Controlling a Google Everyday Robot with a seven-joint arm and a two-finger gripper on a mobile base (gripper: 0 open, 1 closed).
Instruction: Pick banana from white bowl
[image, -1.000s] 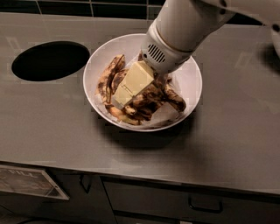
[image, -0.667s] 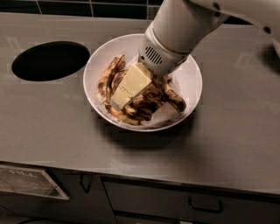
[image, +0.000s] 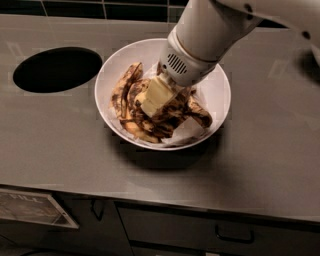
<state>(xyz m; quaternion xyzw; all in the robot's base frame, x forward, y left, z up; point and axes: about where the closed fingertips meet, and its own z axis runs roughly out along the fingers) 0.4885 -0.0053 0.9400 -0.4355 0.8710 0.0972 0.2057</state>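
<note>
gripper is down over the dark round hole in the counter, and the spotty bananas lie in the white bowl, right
Not quite. The camera view shows the gripper down in the white bowl, among the bananas, not over the dark round hole. The bananas do lie in that bowl.

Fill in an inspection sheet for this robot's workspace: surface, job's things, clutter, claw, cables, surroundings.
Surface: grey counter with a round dark hole at its left.
Job's things: white bowl at mid-counter, lined with paper; the blotched banana lies in it, under the claw.
Clutter: other bananas in the same bowl.
Claw: down in the bowl, on top of the bananas.
Cables: nothing seen.
Surroundings: dark tiles behind; drawers below the counter.
</note>
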